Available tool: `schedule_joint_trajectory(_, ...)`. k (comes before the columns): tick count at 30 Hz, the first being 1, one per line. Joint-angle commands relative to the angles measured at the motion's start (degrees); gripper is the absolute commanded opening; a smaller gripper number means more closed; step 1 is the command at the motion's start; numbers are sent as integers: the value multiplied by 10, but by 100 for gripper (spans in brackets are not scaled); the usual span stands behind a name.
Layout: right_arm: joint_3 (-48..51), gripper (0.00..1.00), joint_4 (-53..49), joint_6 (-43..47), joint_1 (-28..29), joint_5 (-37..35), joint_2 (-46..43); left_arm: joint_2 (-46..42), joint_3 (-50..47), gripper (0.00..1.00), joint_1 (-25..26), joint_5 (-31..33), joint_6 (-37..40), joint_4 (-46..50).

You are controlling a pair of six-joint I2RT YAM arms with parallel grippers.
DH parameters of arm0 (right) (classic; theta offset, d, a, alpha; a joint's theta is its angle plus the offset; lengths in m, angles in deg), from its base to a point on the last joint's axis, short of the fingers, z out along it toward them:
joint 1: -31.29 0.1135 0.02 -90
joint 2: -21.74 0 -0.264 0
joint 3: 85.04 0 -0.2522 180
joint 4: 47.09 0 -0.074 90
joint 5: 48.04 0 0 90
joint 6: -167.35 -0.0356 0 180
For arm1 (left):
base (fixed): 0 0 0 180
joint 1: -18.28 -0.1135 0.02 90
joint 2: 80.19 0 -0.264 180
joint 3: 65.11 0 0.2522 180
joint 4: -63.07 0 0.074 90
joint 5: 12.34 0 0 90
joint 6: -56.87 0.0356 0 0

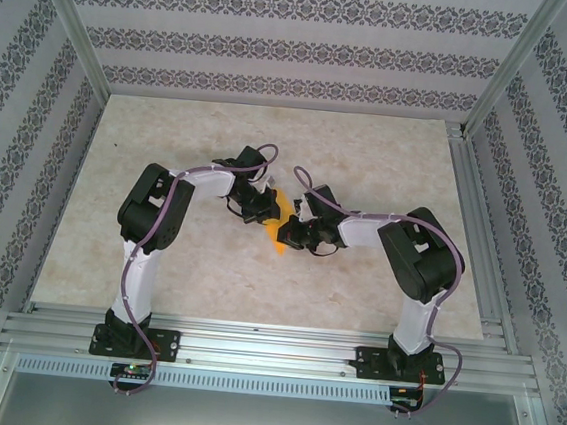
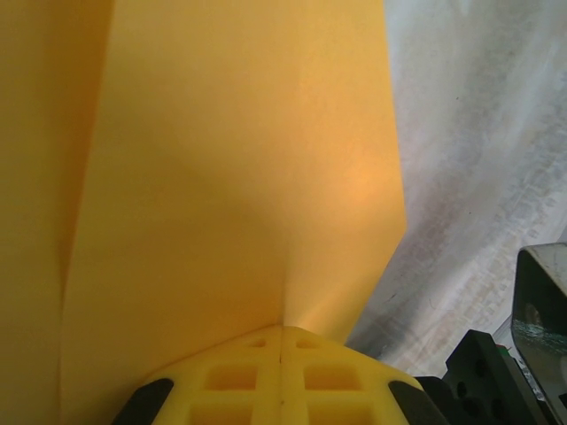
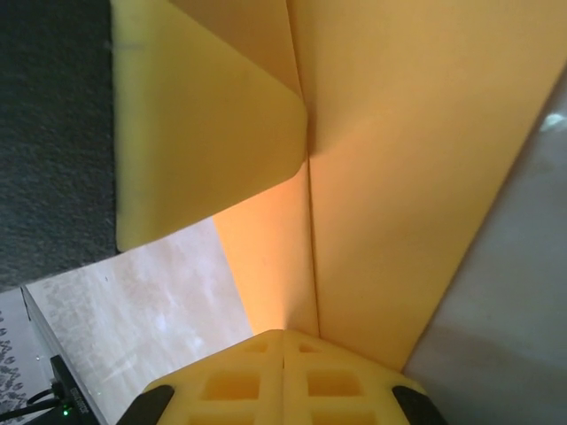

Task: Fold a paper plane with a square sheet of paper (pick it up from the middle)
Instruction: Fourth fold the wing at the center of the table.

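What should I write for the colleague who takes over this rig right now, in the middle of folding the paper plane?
Grippers: the left gripper is shut on the orange sheet of paper; the right gripper is shut on it from the other side.
Place: the sheet is held between both arms, over the middle of the table.
Done: picked up; a crease and one folded flap show.
Left: the other folds; it is no pointed plane yet.

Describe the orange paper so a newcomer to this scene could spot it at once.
Look at the pale marbled table. At its middle, the left claw and right claw meet, both shut on the paper. It is the only orange thing there.
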Motion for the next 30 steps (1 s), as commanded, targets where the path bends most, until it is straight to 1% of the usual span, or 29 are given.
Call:
schedule_joint_trajectory(1,28,0,-59,23,11,-31,14,1,-4,3,-7,45,3,-11)
schedule_joint_trajectory(6,42,0,-53,22,11,-36,17,-32,-17,7,-5,-4,-24,-53)
schedule_joint_trajectory(8,41,0,-48,20,11,-37,17,-41,-24,8,-4,-12,-33,-62)
schedule_joint_trajectory(13,38,0,-41,16,11,-37,17,-38,-34,2,8,-23,-49,-69)
schedule_joint_trajectory(16,36,0,-38,12,12,-39,17,-27,-32,0,12,12,-44,-38)
schedule_joint_trajectory(21,36,0,-41,12,15,-41,15,-10,-34,0,17,37,-43,-25)
schedule_joint_trajectory(23,37,0,-47,14,16,-43,14,-2,-25,0,17,65,-30,-3)
schedule_joint_trajectory(25,44,0,-56,17,17,-48,13,7,-7,0,16,99,-15,22)
schedule_joint_trajectory(30,61,0,-64,26,26,-39,18,38,52,0,6,141,5,55)
